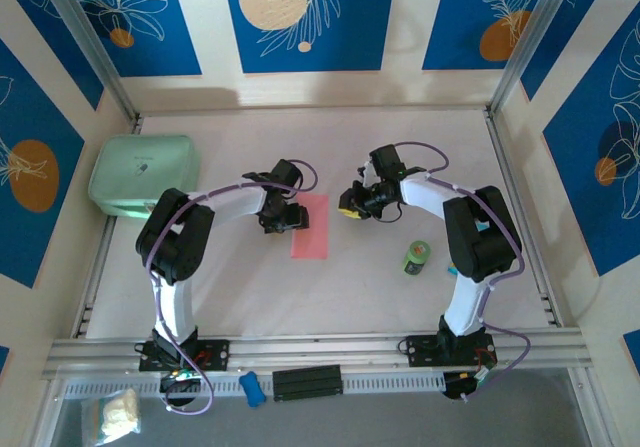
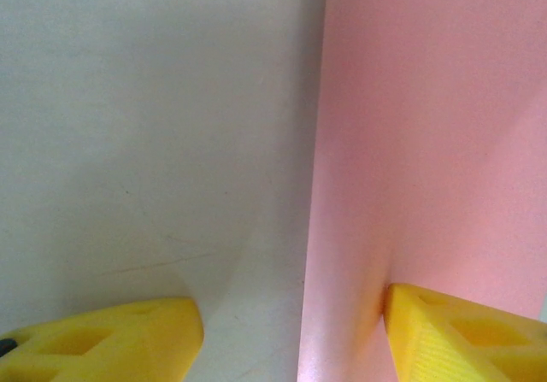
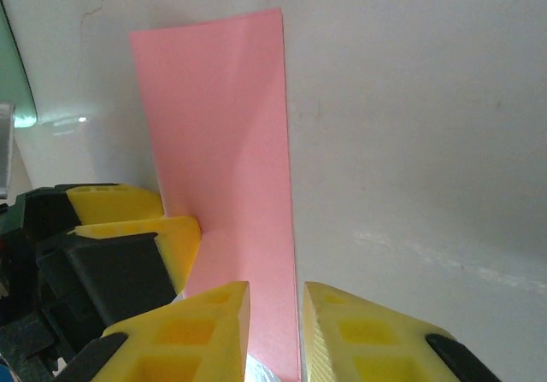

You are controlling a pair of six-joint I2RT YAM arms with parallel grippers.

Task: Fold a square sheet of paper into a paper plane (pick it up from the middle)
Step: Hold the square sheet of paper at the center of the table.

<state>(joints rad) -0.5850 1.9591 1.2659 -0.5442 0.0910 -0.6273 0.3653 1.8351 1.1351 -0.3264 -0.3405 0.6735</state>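
On the white table, a mint-green case stands at the far left. The pink sheet of paper, folded to a long strip, lies flat in the middle, between the 2 grippers. The left gripper is spread wide, with 1 of its fingers touching the paper's left edge. The right gripper is nearly closed just beside the paper; I cannot tell if it pinches anything. A small green can stands near the right arm.

Overhead view, close wrist views sharing paper
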